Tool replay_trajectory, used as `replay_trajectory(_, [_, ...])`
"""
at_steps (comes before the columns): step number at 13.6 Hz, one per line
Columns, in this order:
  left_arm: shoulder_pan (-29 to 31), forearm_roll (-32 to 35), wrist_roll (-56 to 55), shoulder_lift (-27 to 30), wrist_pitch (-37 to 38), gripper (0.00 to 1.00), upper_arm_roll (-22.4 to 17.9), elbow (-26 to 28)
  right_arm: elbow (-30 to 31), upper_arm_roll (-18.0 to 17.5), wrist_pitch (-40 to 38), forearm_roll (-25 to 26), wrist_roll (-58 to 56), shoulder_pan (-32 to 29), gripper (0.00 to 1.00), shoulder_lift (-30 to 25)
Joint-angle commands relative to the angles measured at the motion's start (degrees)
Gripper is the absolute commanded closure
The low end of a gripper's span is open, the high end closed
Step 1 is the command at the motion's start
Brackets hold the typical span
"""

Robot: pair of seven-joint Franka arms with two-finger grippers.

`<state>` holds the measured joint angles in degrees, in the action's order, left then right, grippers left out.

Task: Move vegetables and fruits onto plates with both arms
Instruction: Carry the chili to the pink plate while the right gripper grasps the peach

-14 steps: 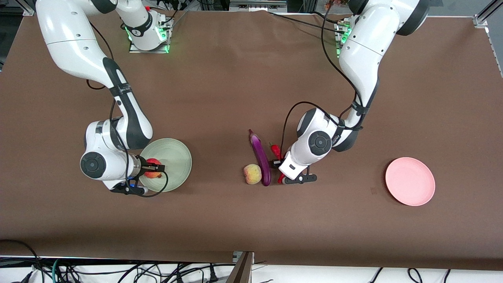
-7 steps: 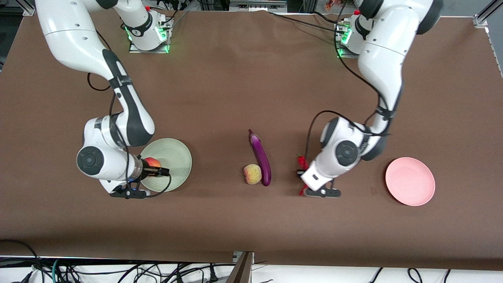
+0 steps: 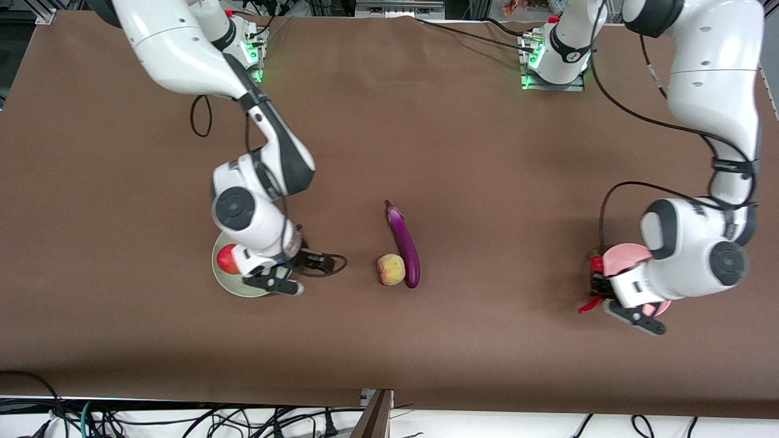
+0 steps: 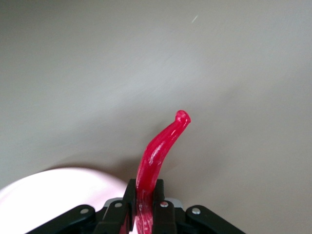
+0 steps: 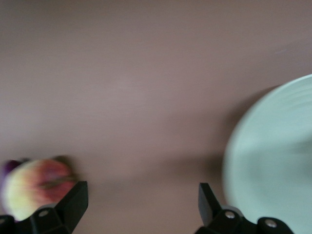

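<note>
Green plate [image 3: 223, 277], 9 o'clock end of the front view: the apple [image 3: 227, 259] now lies on it, at the plate's 9 o'clock side. 1 s ago the right gripper [image 3: 322, 263] held that fruit over the plate; it has since let go and swung off. Its jaws stand wide w/ nothing between them, over bare table [image 3: 487, 152] just off the plate's 3 o'clock rim, aimed toward the peach [image 3: 391, 269]. So 1 of 4 items is done.

Centre: peach and eggplant [image 3: 405, 243] haven't moved. The peach touches the eggplant's fat end from 9 o'clock; the stem tip points to approx 11 o'clock.

3 o'clock end: the chili [image 3: 585, 306] has left its spot beside the eggplant. The left gripper [image 3: 599, 291] is clamped narrow on it, tip dangling free, and has carried it to the pink plate [image 3: 621, 252]; it's now over the plate's 9 o'clock rim. Arm hides most of the plate.

Judgement: chili drop is next, needing a bit more travel inward over the plate; right arm looks set for the peach. After that, only the eggplant is left.
</note>
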<state>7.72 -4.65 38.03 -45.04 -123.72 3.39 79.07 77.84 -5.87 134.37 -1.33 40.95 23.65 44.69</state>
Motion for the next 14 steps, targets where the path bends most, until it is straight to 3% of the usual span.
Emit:
replay_trajectory(1, [3.26, 0.69, 9.76, -0.22, 0.24, 1.0, 1.0, 0.2, -0.58, 0.42, 10.51, -0.43, 6.84, 4.81, 0.0, 3.72])
replay_trajectory(5, [3.26, 7.62, 11.62, -1.01, -1.51, 1.0, -1.11, -1.81, -0.67, 0.6, 21.44, -0.16, 8.27, 7.81, 0.0, 8.21])
replay_trajectory(9, [3.35, 8.69, 12.85, -4.08, -4.58, 0.86, -1.46, -4.02, -0.84, 0.69, 26.81, -0.08, 8.27, 9.04, 0.0, 10.5])
replay_trajectory(10, [3.35, 8.78, 13.81, -4.35, -5.12, 0.62, -1.54, -4.02, -0.93, 0.77, 27.43, -0.08, 8.27, 9.48, 0.0, 10.77])
replay_trajectory(11, [3.35, 8.61, 14.61, -4.7, -5.21, 0.02, -1.54, -4.02, -0.93, 0.78, 27.78, -0.16, 8.27, 9.83, 0.0, 10.94])
replay_trajectory(14, [3.97, 8.52, 14.53, -4.62, -5.39, 0.0, -1.46, -4.19, -0.93, 0.78, 27.78, -0.16, 8.35, 10.01, 0.0, 10.86])
